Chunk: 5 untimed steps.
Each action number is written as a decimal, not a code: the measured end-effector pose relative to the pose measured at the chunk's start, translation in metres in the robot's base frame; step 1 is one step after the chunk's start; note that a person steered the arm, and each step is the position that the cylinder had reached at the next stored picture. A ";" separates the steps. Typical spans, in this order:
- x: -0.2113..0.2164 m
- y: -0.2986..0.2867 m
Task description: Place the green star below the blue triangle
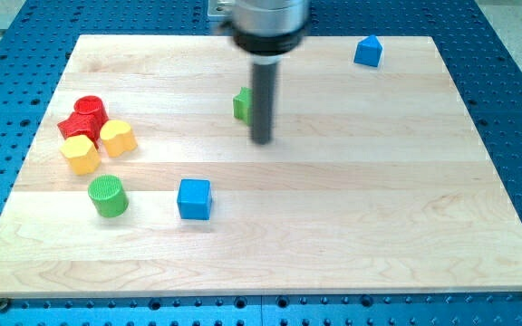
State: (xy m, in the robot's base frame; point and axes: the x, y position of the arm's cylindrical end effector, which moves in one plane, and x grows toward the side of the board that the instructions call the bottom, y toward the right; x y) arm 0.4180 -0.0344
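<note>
Now my tip (261, 140) is standing in the upper middle of the frame, on the bare wood of the board (352, 217). The rod is having no jaws or fingers, so nothing is being spread, pressed together or pinched; it is only a straight dark bar that is touching the table top.

Just at the left of the rod, the green star (241, 104) is lying, and the rod is hiding its right part. I am seeing only a small green piece, so the star shape I am taking from the task. It is looking as if it is touching the rod, a little above the tip, but I cannot tell this surely.

The blue triangle (368, 51) is sitting in the upper right of the frame, well apart from the star. The place below it is therefore lying to the right of my tip, while the star is on the left side of it. I am judging that the star is needing a push to the right, so the tip should first be going around to the star's left side.

Far from this, in the lower left, the blue cube (194, 198) and the green cylinder (108, 196) are resting, and at the left edge a group of red and yellow blocks (96, 134).
</note>
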 end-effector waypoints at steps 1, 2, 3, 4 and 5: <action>-0.032 -0.013; -0.072 0.035; -0.084 0.088; -0.091 0.160; -0.119 0.201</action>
State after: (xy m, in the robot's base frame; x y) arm 0.2987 0.1665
